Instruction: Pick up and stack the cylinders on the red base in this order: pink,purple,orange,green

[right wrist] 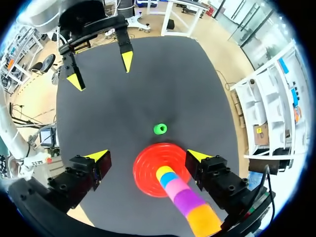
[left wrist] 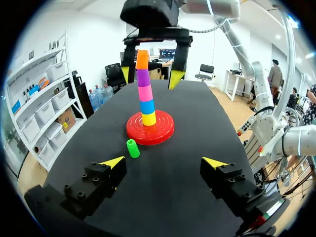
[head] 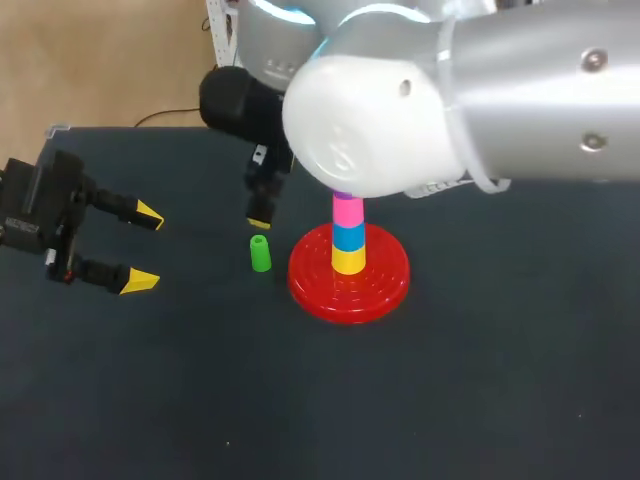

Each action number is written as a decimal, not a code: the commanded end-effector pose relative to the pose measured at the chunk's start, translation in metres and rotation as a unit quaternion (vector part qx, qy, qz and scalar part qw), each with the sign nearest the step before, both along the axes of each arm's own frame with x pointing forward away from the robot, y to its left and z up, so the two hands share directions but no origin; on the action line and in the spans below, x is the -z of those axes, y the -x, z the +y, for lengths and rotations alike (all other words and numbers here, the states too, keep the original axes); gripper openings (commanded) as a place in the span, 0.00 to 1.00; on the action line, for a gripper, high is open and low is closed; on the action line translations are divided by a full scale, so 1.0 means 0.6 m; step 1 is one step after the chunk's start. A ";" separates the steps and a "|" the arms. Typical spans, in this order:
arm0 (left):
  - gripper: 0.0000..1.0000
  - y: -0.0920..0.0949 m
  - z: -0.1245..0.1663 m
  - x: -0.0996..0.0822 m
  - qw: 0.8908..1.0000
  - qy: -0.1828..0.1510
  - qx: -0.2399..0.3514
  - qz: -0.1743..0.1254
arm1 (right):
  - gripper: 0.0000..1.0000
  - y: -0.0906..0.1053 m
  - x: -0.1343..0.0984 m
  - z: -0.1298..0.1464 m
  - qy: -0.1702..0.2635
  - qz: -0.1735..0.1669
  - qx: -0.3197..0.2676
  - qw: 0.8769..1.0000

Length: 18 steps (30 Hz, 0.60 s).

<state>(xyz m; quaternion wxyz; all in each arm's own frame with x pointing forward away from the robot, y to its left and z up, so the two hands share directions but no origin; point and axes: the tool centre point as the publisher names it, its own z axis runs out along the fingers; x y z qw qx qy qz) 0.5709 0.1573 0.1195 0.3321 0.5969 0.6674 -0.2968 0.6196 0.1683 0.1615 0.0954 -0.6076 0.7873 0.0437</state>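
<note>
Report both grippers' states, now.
Left gripper: open, empty.
Right gripper: open, straddling the orange cylinder, not clamping it.

My right arm [head: 520, 90] is showing a glossy white joint and a silver tube dotted with small screws. My left gripper [left wrist: 164, 161] is wearing black, screw-studded fingers [left wrist: 94, 185] ending in bright yellow wedge tips.

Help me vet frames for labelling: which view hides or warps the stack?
Head view: right arm covers the stack above the pink cylinder. Right wrist view: fisheye stretches it toward the lens. Left wrist view: whole stack visible, table edges bowed.
</note>
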 end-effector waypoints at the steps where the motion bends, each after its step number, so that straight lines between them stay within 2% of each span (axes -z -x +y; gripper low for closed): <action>1: 1.00 0.001 0.001 0.002 1.000 0.002 -0.001 -0.002 | 1.00 -0.011 0.017 0.017 0.005 0.012 0.001 1.000; 13: 1.00 0.001 0.001 0.002 1.000 0.002 -0.001 -0.002 | 1.00 -0.007 0.078 0.047 0.017 0.019 0.011 1.000; 18: 1.00 0.001 0.001 0.002 1.000 0.002 -0.001 -0.002 | 1.00 -0.020 0.100 0.051 0.021 0.016 0.022 0.999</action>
